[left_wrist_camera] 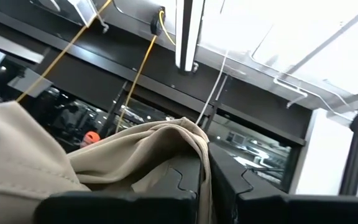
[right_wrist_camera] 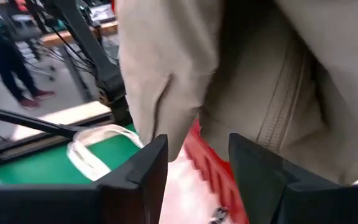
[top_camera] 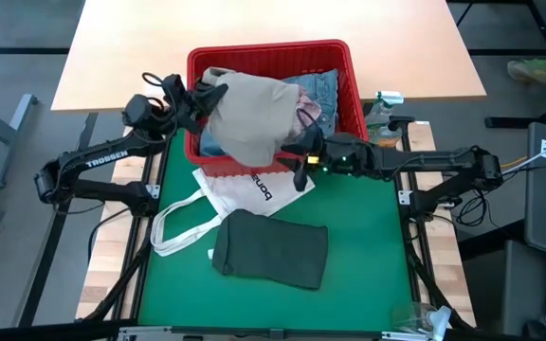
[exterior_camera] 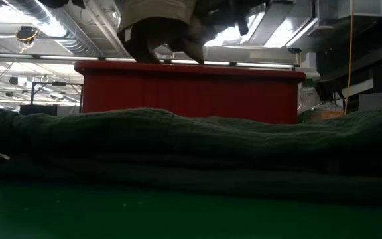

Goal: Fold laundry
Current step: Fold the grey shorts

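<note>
The left gripper (top_camera: pixel 218 92) clamps the beige trousers (top_camera: pixel 249 118) above the red basket (top_camera: pixel 354 80) at the desk's far edge. The right gripper (top_camera: pixel 297 163) stands part open beside the hanging cloth.

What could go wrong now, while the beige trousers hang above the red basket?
The left gripper pinches only an edge of the beige trousers, so they might slip back into the red basket. The right gripper is open beside the hanging cloth and could miss it, or snag the white bag.
</note>
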